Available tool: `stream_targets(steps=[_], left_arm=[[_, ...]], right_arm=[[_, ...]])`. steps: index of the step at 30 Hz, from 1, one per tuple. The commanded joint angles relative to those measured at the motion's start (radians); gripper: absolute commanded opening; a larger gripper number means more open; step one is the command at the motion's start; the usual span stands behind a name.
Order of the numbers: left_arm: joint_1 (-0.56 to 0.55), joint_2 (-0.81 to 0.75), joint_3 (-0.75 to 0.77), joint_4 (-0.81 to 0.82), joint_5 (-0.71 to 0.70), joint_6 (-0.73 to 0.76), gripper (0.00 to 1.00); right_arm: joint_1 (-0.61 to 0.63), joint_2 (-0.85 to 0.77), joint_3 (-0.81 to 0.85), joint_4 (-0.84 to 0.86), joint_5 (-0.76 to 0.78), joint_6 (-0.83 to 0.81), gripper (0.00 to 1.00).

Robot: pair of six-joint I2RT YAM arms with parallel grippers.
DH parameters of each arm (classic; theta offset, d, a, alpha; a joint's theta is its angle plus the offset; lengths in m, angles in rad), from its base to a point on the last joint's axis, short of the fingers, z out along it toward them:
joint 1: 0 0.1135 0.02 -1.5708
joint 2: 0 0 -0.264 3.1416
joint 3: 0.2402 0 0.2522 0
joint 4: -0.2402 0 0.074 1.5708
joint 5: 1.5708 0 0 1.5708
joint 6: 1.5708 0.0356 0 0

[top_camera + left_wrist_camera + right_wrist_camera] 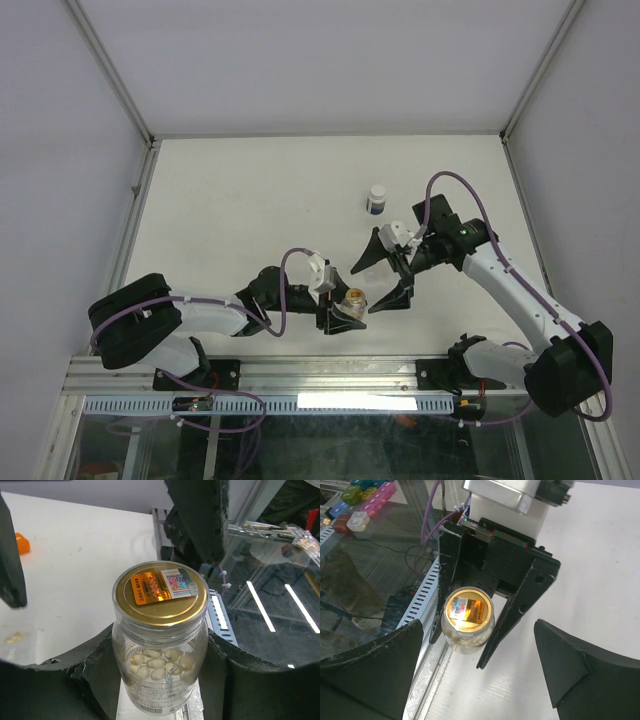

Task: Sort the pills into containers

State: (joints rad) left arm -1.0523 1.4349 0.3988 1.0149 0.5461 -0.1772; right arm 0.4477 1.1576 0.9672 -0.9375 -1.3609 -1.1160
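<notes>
Vial (160, 645): clear glass, gold lid with a shiny sticker. It is seen upright low in the centre of the top view, at the near edge of the counter (250, 200). Pale oval pills (159, 664) are seen heaped in its lower half. The lid is on.

Left fingers (446, 580): closed on the vial's body from both sides, below the lid. The grip is confirmed in the left wrist view, where the dark pads are pressed against the glass at lower left and lower right of the frame.

Right fingers (370, 675): spread wide, nothing held. In the right wrist view they are placed at the lower corners of the frame, with the vial seen between and beyond them, not touched. In the left wrist view one finger is seen just behind the lid at top centre, the other at the left edge.

Clear flat box (14, 641): faintly made out on the counter at the left edge of the left wrist view, with a few pale pills in it. Its cells cannot be told.

White bottle (376, 199) with a dark band is noted standing farther up the counter, well apart from the vial. An orange scrap (21, 543) is noted at upper left.
</notes>
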Motion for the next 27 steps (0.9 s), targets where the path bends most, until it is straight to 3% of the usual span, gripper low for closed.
stream_targets(steps=[1,9,21,27], left_arm=[[0.006,0.021,0.067,0.007,0.115,-0.004,0.0],[0.011,0.044,0.086,0.006,0.121,-0.008,0.0],[0.023,0.034,0.058,0.06,0.1,-0.03,0.0],[0.026,0.016,0.03,0.118,0.044,-0.043,0.0]], right_arm=[[0.039,0.006,0.006,-0.056,-0.057,-0.11,0.93],[0.087,0.042,0.008,-0.05,-0.047,-0.088,0.76],[0.115,0.057,0.007,-0.007,-0.028,-0.023,0.6],[0.117,0.063,0.014,0.005,-0.029,0.006,0.45]])
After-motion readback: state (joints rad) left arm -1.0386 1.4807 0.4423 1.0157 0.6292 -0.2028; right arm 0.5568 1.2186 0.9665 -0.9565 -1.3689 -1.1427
